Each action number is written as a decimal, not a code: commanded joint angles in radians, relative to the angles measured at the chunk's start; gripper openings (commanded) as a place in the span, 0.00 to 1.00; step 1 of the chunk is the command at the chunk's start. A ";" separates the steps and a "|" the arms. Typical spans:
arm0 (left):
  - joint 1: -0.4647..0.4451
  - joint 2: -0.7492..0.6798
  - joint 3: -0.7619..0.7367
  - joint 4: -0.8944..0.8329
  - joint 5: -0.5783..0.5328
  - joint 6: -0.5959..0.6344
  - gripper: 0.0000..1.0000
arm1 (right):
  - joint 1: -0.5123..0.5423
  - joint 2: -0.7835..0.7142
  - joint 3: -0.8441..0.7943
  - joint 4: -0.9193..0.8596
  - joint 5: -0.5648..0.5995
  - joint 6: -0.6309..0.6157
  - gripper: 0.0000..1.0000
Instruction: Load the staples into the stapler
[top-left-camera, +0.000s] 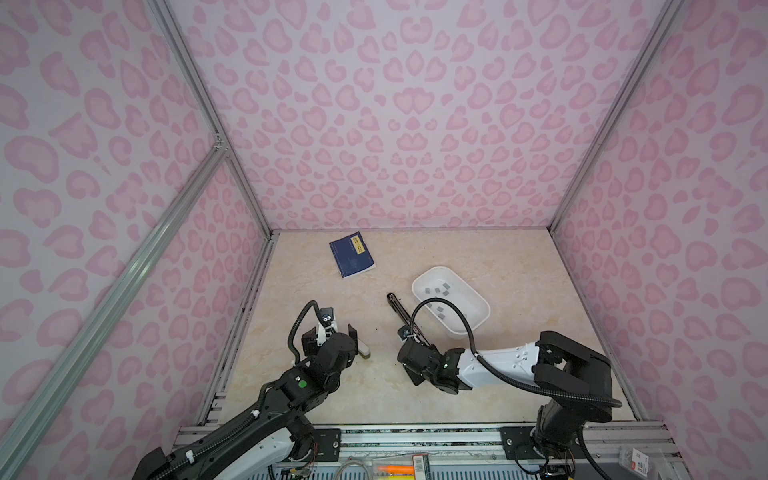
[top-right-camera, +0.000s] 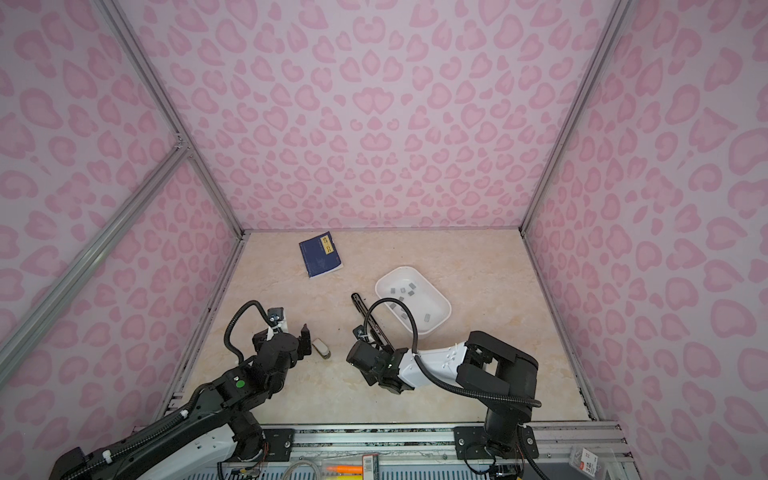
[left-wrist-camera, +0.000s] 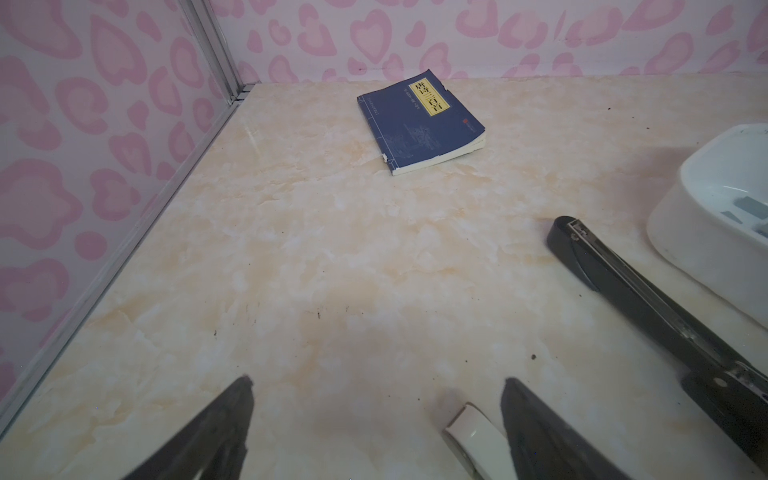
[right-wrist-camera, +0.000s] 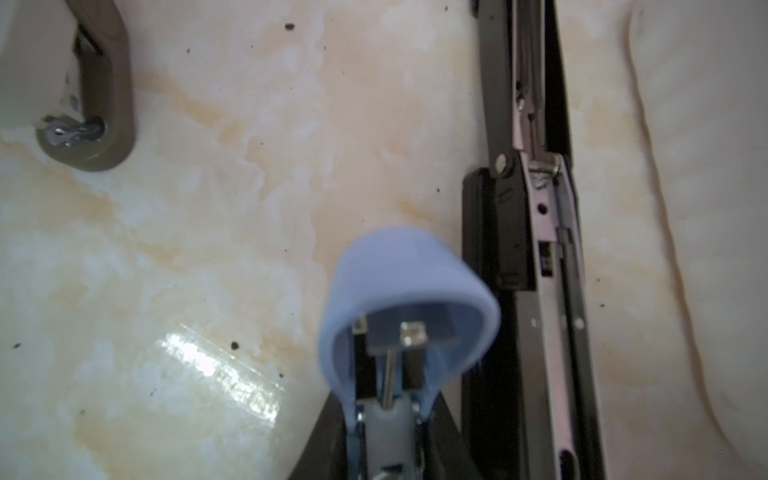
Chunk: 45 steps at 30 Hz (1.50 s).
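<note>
A black stapler (top-left-camera: 397, 309) (top-right-camera: 363, 309) lies opened flat beside the white tray (top-left-camera: 419, 282), its metal channel showing in the right wrist view (right-wrist-camera: 536, 208). The staples (top-left-camera: 436, 291) (top-right-camera: 403, 291), several small grey blocks, lie inside the tray. My right gripper (top-left-camera: 405, 334) (right-wrist-camera: 390, 415) is shut on a small blue stapler (right-wrist-camera: 399, 270), just beside the black stapler's hinge. My left gripper (top-left-camera: 340, 326) (left-wrist-camera: 378, 386) stands open well above the table. A small white stapler (top-left-camera: 363, 348) (left-wrist-camera: 473, 432) lies on the table just right of its right finger.
A blue book (top-left-camera: 351, 254) (left-wrist-camera: 419, 120) lies near the back wall. The tray (left-wrist-camera: 715, 232) sits right of the black stapler (left-wrist-camera: 623, 286). Pink patterned walls and a metal frame close in the marble tabletop (top-left-camera: 519, 270).
</note>
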 joint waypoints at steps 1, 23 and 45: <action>0.001 0.005 0.011 0.021 0.006 0.000 0.93 | -0.004 0.012 -0.014 -0.003 0.022 0.033 0.23; 0.000 -0.080 -0.023 0.025 0.018 0.003 0.96 | 0.112 -0.240 -0.086 0.075 0.130 -0.079 0.62; 0.000 -0.107 -0.032 0.021 0.014 -0.003 0.97 | 0.074 0.185 0.189 0.387 -0.093 -0.272 0.75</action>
